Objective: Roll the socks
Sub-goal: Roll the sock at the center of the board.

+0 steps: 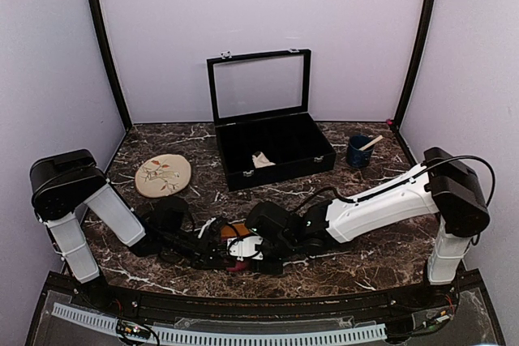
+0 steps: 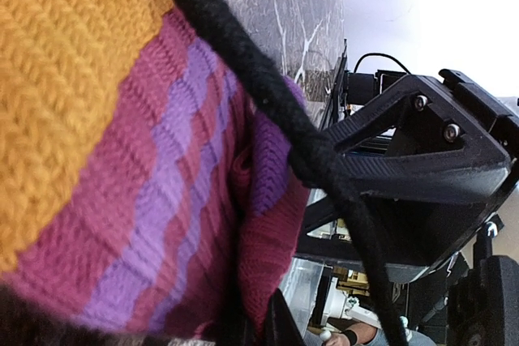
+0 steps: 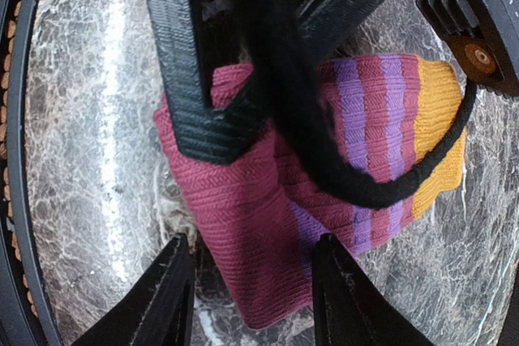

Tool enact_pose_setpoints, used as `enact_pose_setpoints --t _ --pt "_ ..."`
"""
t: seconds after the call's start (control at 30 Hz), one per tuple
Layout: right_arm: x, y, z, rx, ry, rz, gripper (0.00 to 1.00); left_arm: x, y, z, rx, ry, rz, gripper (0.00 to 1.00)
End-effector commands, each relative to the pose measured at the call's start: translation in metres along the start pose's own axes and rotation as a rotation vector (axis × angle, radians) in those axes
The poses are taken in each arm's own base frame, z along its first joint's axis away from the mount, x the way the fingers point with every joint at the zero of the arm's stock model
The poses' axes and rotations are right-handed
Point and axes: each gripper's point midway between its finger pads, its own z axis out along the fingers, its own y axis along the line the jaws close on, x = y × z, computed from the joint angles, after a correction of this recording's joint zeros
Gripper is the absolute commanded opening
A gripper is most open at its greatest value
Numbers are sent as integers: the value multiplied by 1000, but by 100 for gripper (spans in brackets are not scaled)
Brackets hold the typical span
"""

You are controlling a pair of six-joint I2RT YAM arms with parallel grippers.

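The striped magenta-purple sock with the orange cuff [image 3: 365,143] lies folded on the marble table near the front edge; it also shows in the top view [image 1: 234,232] and fills the left wrist view [image 2: 146,168]. My left gripper [image 1: 220,255] is shut on the sock's fold, and its ribbed black fingers [image 3: 190,79] meet on the magenta fabric. My right gripper [image 3: 255,293] is open, its two fingertips on either side of the magenta toe end, just above the table. A cream sock [image 1: 261,160] lies inside the black box. A black cable [image 3: 324,160] crosses the striped sock.
A black box [image 1: 280,169] with its glass lid raised stands at the back centre. A round beige floral disc [image 1: 163,174] lies at the left. A dark blue cup [image 1: 358,152] with a stick stands at the right. The table's front edge is close by.
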Motion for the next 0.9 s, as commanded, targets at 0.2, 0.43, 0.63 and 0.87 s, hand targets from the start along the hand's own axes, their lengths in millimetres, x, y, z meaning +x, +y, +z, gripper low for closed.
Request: enact_pose_setpoints --t 0.2,0.43,0.63,0.87 --pt "4 7 12 -39 19 -11 29 2 -2 -7 39 8 -1 0" --pt "9 8 18 -89 37 10 7 3 0 -10 44 2 -7 0" --pt "1 10 17 -159 44 45 0 1 4 -17 28 -42 -26 8" --pt "-4 10 14 -269 92 149 0 -7 16 -32 -66 -184 6 26"
